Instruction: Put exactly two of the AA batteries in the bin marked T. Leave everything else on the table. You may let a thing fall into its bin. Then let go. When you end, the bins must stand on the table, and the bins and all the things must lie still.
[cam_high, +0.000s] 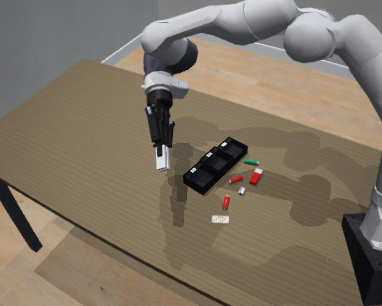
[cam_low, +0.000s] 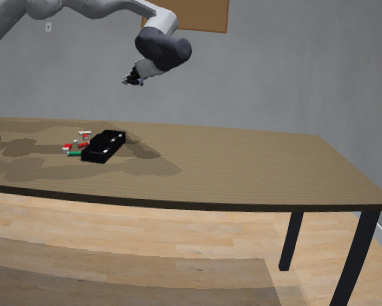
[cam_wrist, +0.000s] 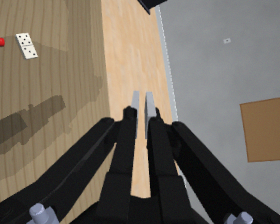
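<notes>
Going left to right in the top view, we start with the tool (cam_high: 161, 150) (cam_low: 132, 79) (cam_wrist: 142, 100), which hangs high over the worktop (cam_high: 75, 130) (cam_low: 240, 165) (cam_wrist: 45, 90), just to the left of the bins and well above them. Its fingers stand narrow, almost together, with nothing between them. Next comes the black three-compartment bin tray (cam_high: 204, 189) (cam_low: 93, 159), set at a slant, a small white label by each compartment. We cannot read the letters at this size, so we cannot say which compartment is T, and we see no battery in any of them, though the dark walls hide part of the insides. Just right of the tray's near end, and nearer the worktop's front edge, lies a white domino (cam_high: 220, 219) (cam_low: 85, 132) (cam_wrist: 27, 45), flat. Beyond it we find a red AA battery (cam_high: 226, 202) (cam_low: 85, 136) (cam_wrist: 1, 42), then a second red AA battery (cam_high: 236, 179) (cam_low: 83, 144) close beside the tray. A small white-and-grey item (cam_high: 242, 190) (cam_low: 75, 141), too small to name, lies near both. A green AA battery (cam_high: 251, 162) (cam_low: 74, 153) rests near the tray's far end, and a red-and-white USB stick (cam_high: 256, 176) (cam_low: 67, 148) lies right of the second red one. We judge that the task is still at its start: two of the three batteries have yet to be picked up and put into T, with the third and the other things left out.
</notes>
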